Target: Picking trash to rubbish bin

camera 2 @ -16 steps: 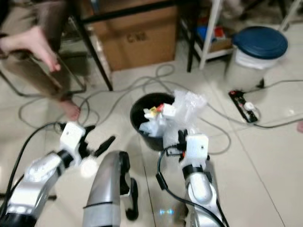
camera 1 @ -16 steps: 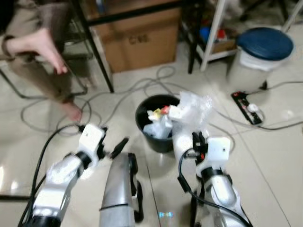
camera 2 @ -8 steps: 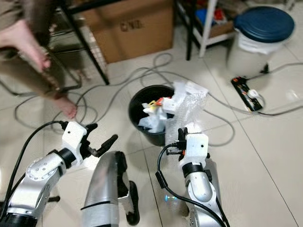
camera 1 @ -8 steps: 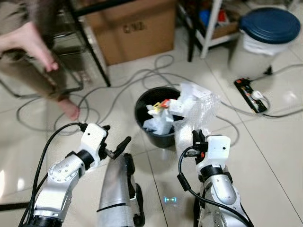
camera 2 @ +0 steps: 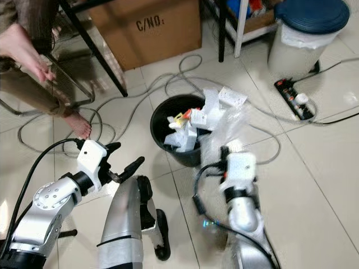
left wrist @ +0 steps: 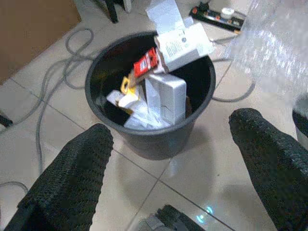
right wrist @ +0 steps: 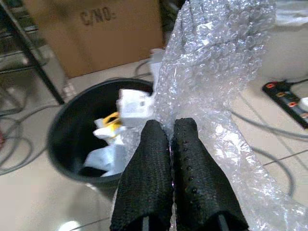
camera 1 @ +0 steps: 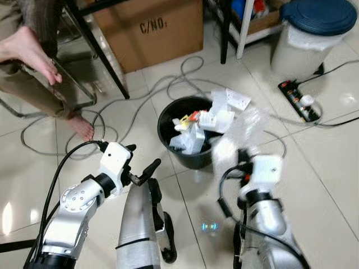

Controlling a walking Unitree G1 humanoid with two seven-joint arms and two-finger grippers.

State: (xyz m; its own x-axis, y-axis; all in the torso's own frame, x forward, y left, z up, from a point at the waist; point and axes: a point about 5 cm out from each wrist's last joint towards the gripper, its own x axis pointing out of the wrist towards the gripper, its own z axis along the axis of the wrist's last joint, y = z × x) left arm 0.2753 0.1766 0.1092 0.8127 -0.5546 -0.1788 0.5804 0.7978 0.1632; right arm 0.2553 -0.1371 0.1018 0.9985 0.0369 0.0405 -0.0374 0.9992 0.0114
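Right gripper (right wrist: 171,137): fingers pressed together, pinching a crinkled clear bubble wrap sheet (right wrist: 219,72), long axis rising upright, just beside the bin's rim. Left gripper (left wrist: 168,159): fingers spread wide, holding nothing. Round black rubbish bin (camera 1: 168,115): piled with white cartons, paper scraps, a red wrapper. Beyond: cardboard box (camera 1: 148,28).

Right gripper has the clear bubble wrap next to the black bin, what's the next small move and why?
Probably carry the clear bubble wrap sheet over the round black plastic bin: the right gripper pinches it beside the rim, not above the opening.
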